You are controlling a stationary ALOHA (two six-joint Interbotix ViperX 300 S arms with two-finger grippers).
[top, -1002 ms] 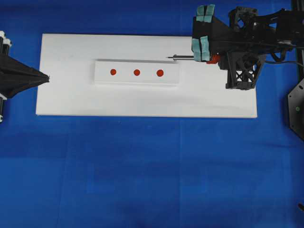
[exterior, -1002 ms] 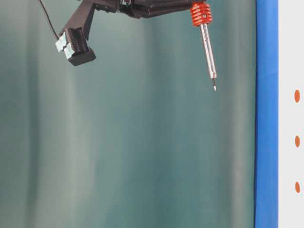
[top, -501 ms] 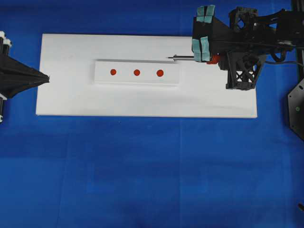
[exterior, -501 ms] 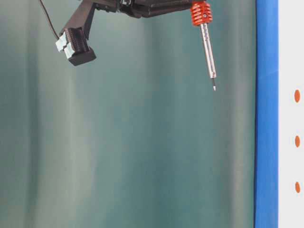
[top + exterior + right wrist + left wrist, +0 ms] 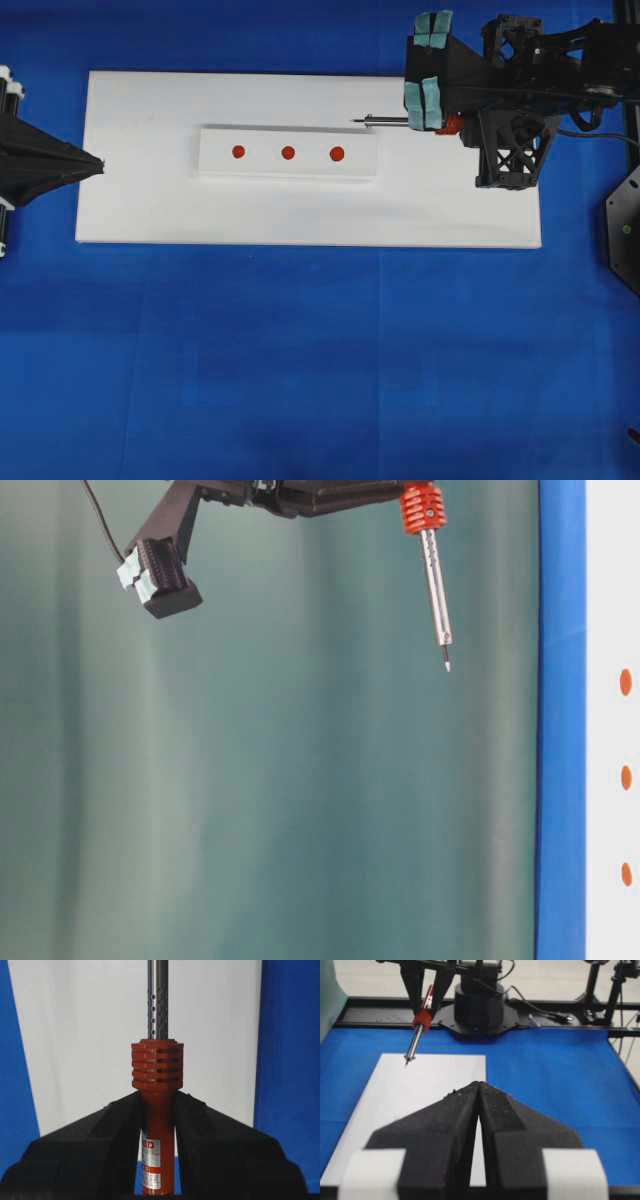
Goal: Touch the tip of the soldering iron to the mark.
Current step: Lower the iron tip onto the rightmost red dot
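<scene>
A: Why is the slim red-orange-handled soldering iron with the thin silver shaft (image 5: 157, 1085) held the way it is?

B: The right end effector (image 5: 157, 1125) is clamped on the handle just behind the ribbed collar, so the shaft runs out ahead of the black fingers (image 5: 100, 1135) and the point leads. Seen from above, the tip (image 5: 356, 121) points toward nine o'clock. From the left wrist view the soldering iron tilts tip-down and hangs above the white rectangular board (image 5: 150, 200), touching nothing.

A: And where is the mark?

B: There are three red dots on the raised white strip (image 5: 360, 165) in the middle of the board. I judge the nearest red dot (image 5: 337, 154) the likeliest target, though the task doesn't say which. From the tip it lies toward seven o'clock, close by.

A: Anything else around?

B: The left end effector (image 5: 478, 1095) sits at the board's nine o'clock edge with its black wedge fingers pressed together, holding nothing. It is well apart from the dots. The board lies on the blue-covered table (image 5: 300, 380). A black cord (image 5: 100, 525) trails off behind the right arm.

A: Does anything stand in the way?

B: Nothing lies between the tip and the strip. To my eye, the only worries are the cord snagging and misjudging the descent.
</scene>
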